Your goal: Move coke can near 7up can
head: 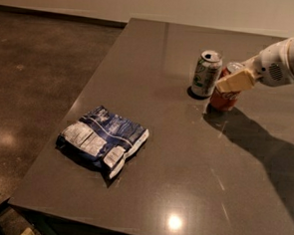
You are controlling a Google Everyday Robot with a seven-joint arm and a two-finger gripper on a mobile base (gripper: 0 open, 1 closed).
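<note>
The green-and-white 7up can [207, 73] stands upright on the dark table [184, 156] at the back right. The red coke can [224, 97] stands right beside it, on its right and slightly nearer, almost touching it. My gripper [234, 81] comes in from the right on a white arm and sits around the coke can's upper part. One cream-coloured finger [235, 81] crosses the front of the can. The can's base appears to rest on the table.
A blue-and-white chip bag [103, 142] lies flat on the table's left part, near the front-left edge. The table's left edge drops to a dark polished floor [34, 82]. My arm's shadow falls across the right side.
</note>
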